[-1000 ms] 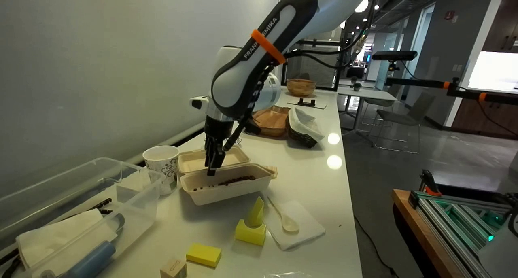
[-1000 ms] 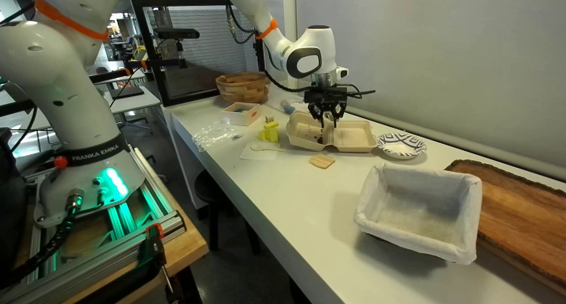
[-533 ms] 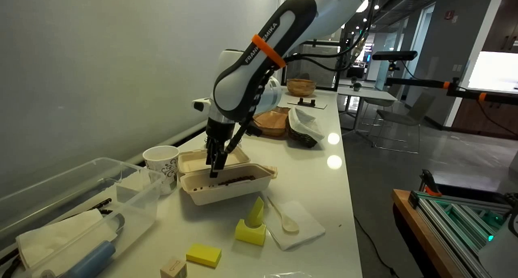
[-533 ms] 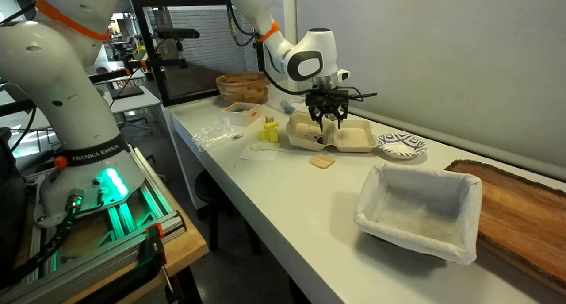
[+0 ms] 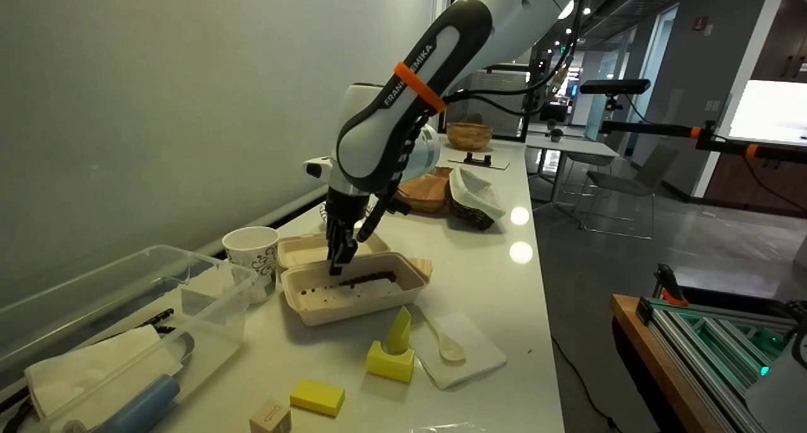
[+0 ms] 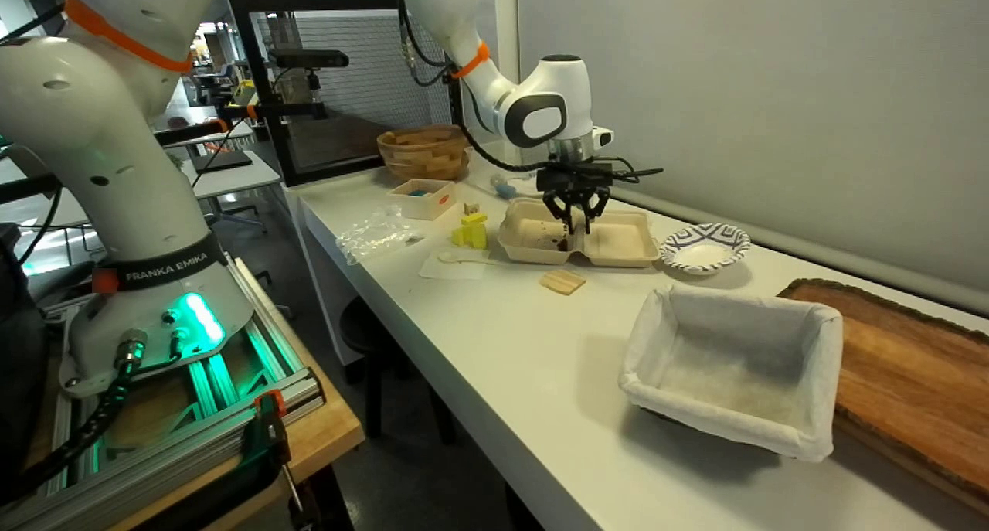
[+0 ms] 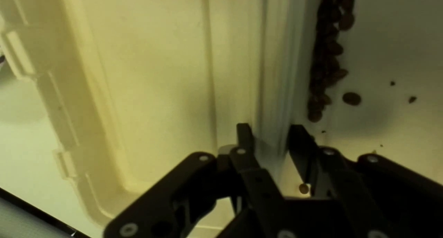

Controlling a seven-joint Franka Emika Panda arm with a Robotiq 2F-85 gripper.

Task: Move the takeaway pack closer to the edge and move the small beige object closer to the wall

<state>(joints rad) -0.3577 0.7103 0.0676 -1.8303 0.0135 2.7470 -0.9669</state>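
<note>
The takeaway pack (image 5: 359,311) lies open on the white countertop, its lid half toward the grey wall (image 5: 157,105); brown bean-like bits lie in its tray half. It shows in both exterior views, with the lid at right (image 6: 622,246) in one. My gripper (image 6: 579,229) points down over the pack's middle. In the wrist view my gripper (image 7: 268,127) has a fingertip on each side of the pack's hinge wall (image 7: 273,92), closing on it. The small beige object (image 6: 562,282), a flat wooden-looking piece, lies beside the pack toward the countertop edge (image 6: 433,347). In an exterior view it (image 5: 422,267) is partly hidden behind the tray.
A patterned plate (image 6: 703,267) touches or nearly touches the lid. A paper cup (image 5: 251,247) and a clear bin (image 5: 217,263) stand near the wall. Yellow blocks (image 5: 391,363) and a spoon (image 5: 451,350) on a napkin (image 5: 476,354) lie near the tray. A cloth-lined basket (image 6: 641,353) stands farther along.
My gripper's fingers are closing on the hinge wall, and the arm has lowered slightly. The pack's tray has tilted and shifted a little toward the yellow blocks. The patterned plate has tipped up and shifted.
</note>
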